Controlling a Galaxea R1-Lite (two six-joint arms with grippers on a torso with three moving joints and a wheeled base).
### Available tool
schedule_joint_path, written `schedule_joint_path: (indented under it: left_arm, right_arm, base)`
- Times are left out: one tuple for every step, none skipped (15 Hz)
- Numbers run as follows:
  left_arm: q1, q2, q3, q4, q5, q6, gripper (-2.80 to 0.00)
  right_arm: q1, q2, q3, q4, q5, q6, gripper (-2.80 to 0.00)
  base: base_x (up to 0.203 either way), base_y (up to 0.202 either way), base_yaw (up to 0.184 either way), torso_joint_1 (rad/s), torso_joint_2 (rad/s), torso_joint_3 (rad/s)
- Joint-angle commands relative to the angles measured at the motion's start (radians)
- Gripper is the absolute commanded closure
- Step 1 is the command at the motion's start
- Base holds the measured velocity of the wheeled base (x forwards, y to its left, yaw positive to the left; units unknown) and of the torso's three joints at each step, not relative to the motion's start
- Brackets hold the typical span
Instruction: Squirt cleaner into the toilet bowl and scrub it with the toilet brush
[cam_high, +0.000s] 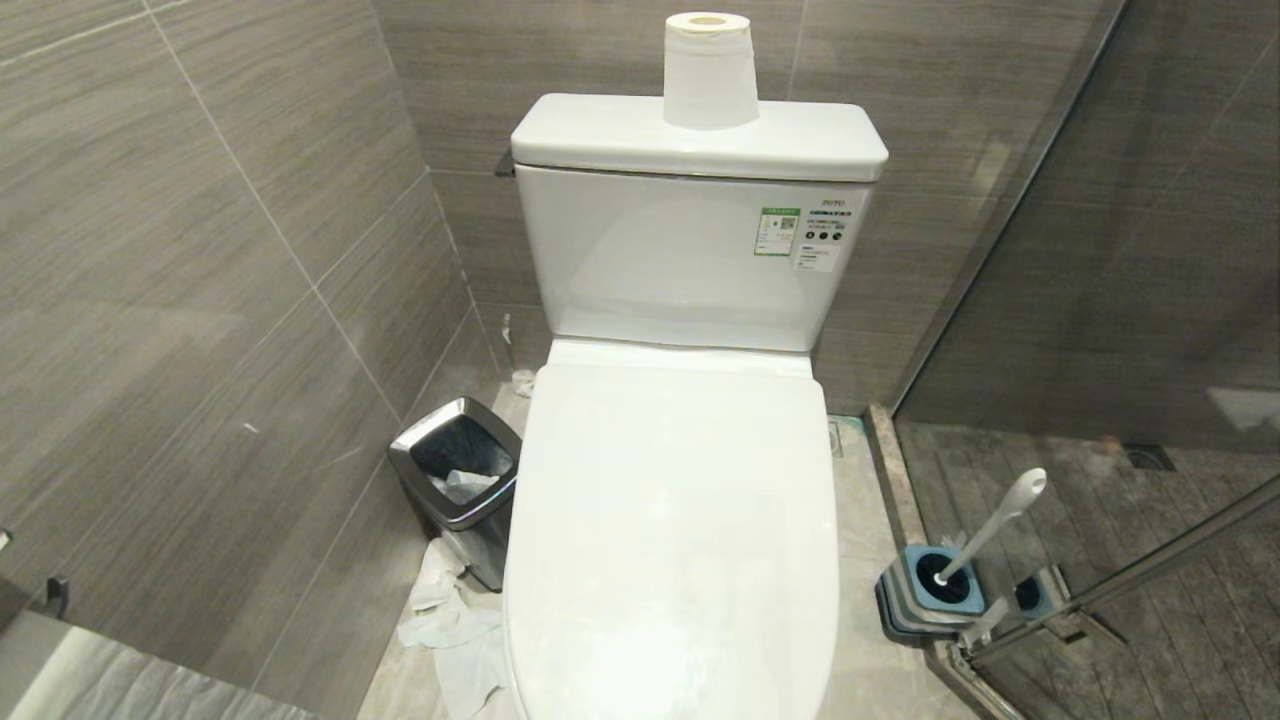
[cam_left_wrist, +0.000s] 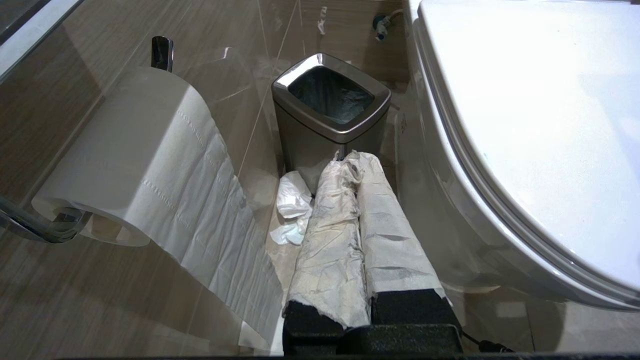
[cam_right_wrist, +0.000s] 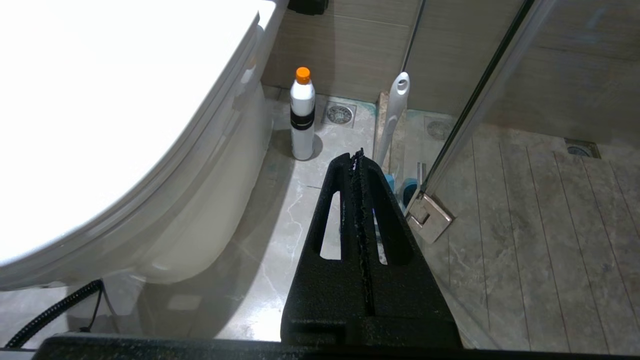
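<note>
Toilet (cam_high: 670, 520) centre, lid down, bowl hidden. Bin (cam_high: 458, 470) tight against toilet's left side, tissue (cam_high: 450, 630) on floor in front of bin; narrow gap there. Right of toilet: open floor strip, then glass door (cam_high: 1100, 300). Brush (cam_high: 985, 540) tilted in holder (cam_high: 925, 590), right of toilet by door hinge. Bottle (cam_right_wrist: 302, 115) upright near toilet base, right side. Left gripper (cam_left_wrist: 357, 165) low beside toilet, paper-wrapped fingers pressed together, empty. Right gripper (cam_right_wrist: 357, 160) low right of toilet, closed, empty.
</note>
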Motion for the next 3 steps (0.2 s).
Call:
schedule_joint_path:
  left_arm:
    - [0.000, 0.000, 0.006, 0.000, 0.000, 0.000, 0.00]
    - [0.000, 0.000, 0.006, 0.000, 0.000, 0.000, 0.00]
    - [0.000, 0.000, 0.006, 0.000, 0.001, 0.000, 0.00]
  right_arm:
    - [0.000, -0.001, 0.012, 0.000, 0.001, -0.001, 0.00]
    - [0.000, -0.001, 0.012, -0.001, 0.001, 0.001, 0.00]
    - [0.000, -0.001, 0.012, -0.002, 0.001, 0.003, 0.00]
  base:
    - [0.000, 0.000, 0.000, 0.000, 0.00, 0.000]
    - [0.000, 0.000, 0.000, 0.000, 0.00, 0.000]
    - [0.000, 0.000, 0.000, 0.000, 0.00, 0.000]
